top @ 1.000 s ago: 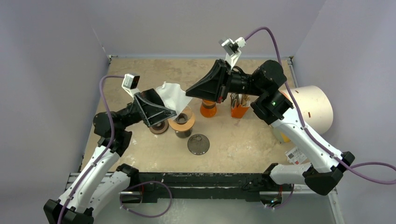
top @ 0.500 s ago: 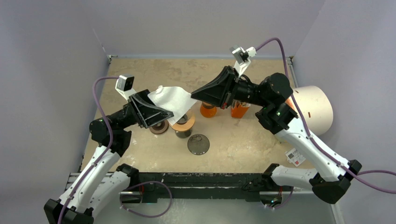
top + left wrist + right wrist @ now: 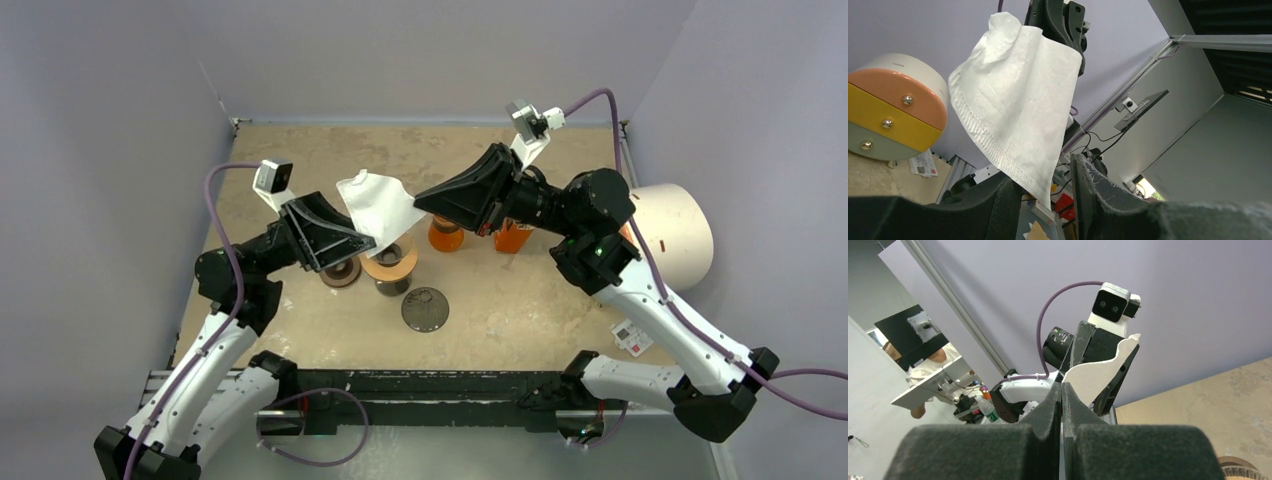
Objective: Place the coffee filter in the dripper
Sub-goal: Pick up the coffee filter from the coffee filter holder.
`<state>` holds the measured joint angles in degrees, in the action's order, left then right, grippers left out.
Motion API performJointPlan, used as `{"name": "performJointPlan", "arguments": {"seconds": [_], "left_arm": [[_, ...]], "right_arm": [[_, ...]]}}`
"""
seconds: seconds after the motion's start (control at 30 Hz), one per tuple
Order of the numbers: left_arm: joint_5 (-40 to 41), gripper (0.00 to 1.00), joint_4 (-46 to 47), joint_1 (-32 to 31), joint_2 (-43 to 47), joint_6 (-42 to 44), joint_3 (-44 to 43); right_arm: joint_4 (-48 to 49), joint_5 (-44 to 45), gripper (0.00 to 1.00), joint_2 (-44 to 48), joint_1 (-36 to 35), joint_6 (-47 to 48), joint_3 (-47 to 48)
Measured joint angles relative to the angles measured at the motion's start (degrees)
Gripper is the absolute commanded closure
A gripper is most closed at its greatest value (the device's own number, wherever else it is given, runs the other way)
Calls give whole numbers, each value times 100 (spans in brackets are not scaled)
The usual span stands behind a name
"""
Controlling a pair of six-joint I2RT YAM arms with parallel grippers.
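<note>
The white paper coffee filter (image 3: 375, 205) hangs in the air between my two grippers, above the orange dripper (image 3: 390, 263), which sits on a dark stand. My right gripper (image 3: 420, 198) is shut on the filter's right edge; in the right wrist view its jaws (image 3: 1062, 390) are pressed together with the filter (image 3: 1098, 374) poking out past them. My left gripper (image 3: 365, 235) is open. In the left wrist view the filter (image 3: 1018, 100) hangs with its lower corner in the gap between the left gripper's (image 3: 1045, 187) spread fingers.
An orange cup (image 3: 446, 235) and an orange holder with utensils (image 3: 512, 238) stand behind the dripper. A dark round lid (image 3: 425, 308) lies in front, a brown disc (image 3: 342, 272) to its left. A white round drawer unit (image 3: 668, 232) is at the right, also in the left wrist view (image 3: 893, 110).
The right gripper has stayed shut on the filter's right edge. The filter went from being stretched flat between the grippers to standing more upright. The right arm shifted slightly right.
</note>
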<state>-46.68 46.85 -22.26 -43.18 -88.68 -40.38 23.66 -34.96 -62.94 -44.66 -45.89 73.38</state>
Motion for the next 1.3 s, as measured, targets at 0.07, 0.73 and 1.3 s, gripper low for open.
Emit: {"name": "performJointPlan", "arguments": {"seconds": [0.07,0.73,1.3], "left_arm": [[-2,65,-87,0,-7,50,0],[-57,100,-129,0,-98,210,0],[-835,100,-2555,0,125,3152,-588]], "right_arm": [[33,42,100,0,-20,2,-42],[-111,378,88,160,-195,223,-466],[-2312,1198,33,968,-195,1641,-334]]}}
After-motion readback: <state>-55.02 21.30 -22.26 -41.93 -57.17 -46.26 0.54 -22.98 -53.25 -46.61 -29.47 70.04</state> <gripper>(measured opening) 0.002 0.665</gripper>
